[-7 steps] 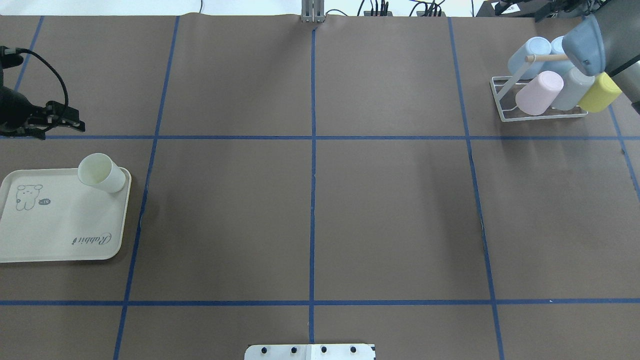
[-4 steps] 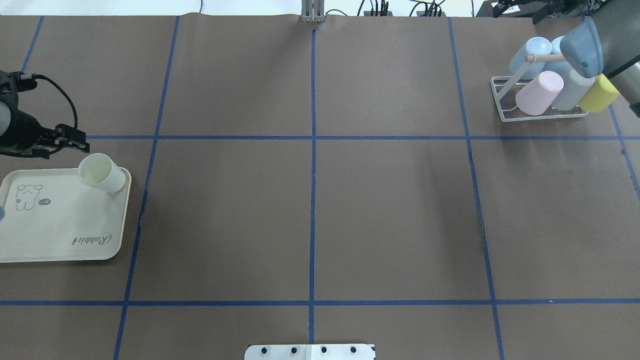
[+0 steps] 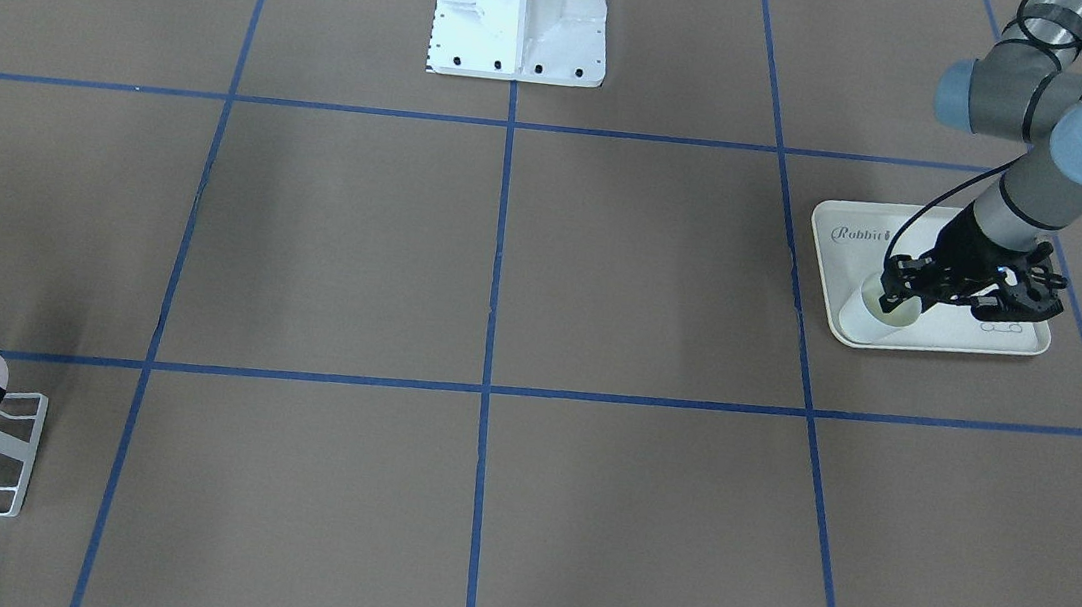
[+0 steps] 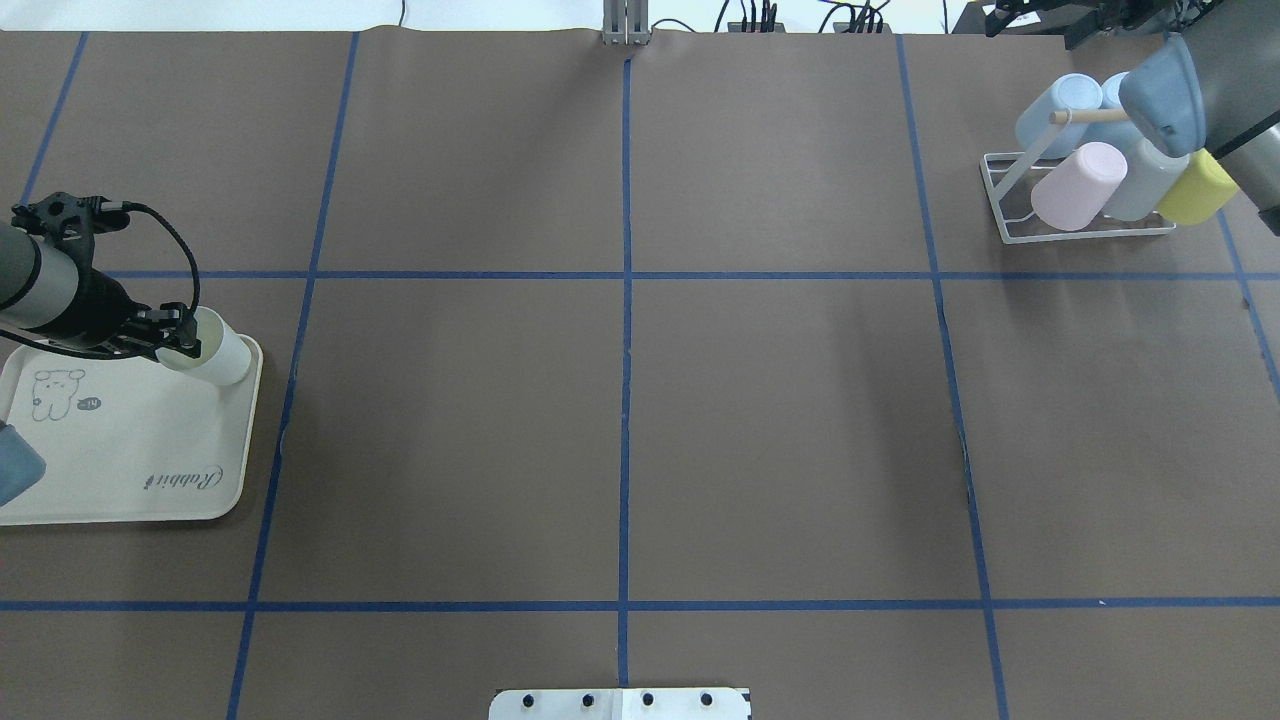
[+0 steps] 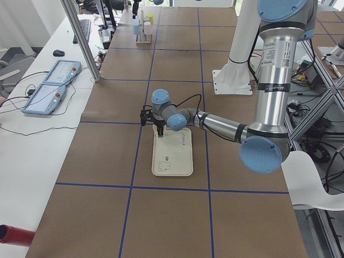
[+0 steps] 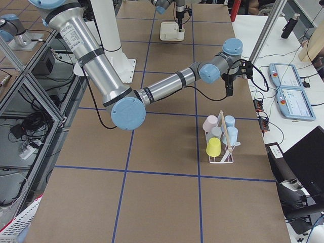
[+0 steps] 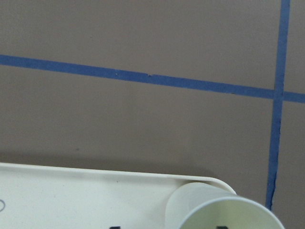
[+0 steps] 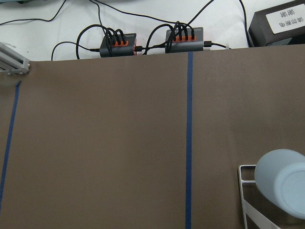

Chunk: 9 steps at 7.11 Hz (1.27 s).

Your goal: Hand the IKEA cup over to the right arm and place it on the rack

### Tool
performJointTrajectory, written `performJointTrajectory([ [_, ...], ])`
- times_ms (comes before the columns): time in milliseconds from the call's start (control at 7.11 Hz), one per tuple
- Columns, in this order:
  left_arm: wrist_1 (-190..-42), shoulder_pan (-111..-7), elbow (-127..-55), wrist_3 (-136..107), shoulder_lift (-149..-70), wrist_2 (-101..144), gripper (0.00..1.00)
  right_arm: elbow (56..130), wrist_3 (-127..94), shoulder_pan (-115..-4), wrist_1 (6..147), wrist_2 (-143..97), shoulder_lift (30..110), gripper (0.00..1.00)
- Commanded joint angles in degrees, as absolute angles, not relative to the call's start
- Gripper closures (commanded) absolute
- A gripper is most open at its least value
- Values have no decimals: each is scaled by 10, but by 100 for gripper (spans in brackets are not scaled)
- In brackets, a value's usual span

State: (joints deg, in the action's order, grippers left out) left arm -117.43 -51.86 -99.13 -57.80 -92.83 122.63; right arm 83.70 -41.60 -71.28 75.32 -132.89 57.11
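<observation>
The cup [image 4: 225,355] sits mouth up on the tray [image 4: 130,470], in the tray corner nearest the middle of the table [image 4: 780,420], pretty much against the raised lip. The left fingers [image 3: 895,285] are down at its rim and spread. From the left wrist view it looks like one tip is inside the mouth and the other outside, straddling the wall on the side toward the tray's middle, with nothing pinched yet.

What I'd worry about:

If one tip touches first as they close, the cup gets shoved before it's gripped. That close to the lip, I'd guess it tips or hops off the tray.

Pinching a single wall of a smooth cup is a weak hold – it could swivel and hang crooked on the lift, which makes the handover messy.

The rack [image 4: 1090,233] is at the far end of the table from the tray, and the right arm [image 4: 1225,70] is parked over there too, well apart from the tray. That's a long carry, so any slip has time to grow. The right fingers are spread.

The rack is already crowded with other cups [image 4: 1075,185], so a crooked cup could knock one off.
</observation>
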Motion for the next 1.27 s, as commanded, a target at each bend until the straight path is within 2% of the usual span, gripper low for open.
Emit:
performJointTrajectory([
  [0,-1148,-527,-1032,-571,-927,1268,100,838,-417,-713,753,-1329,570,1],
  [422,-1004,-579,-1140,-574,-932,1287,100,838,-419,-712,753,-1329,563,1],
  [703,-994,-577,-1144,-597,-1011,1291,100,858,-476,-695,753,-1334,559,1],
  [984,-1031,-540,-1133,-829,-1123,1315,100,948,-623,-638,751,-1330,559,2],
  [1125,-1085,-499,-1133,-911,-1148,1299,100,999,-688,-617,751,-1329,559,2],
])
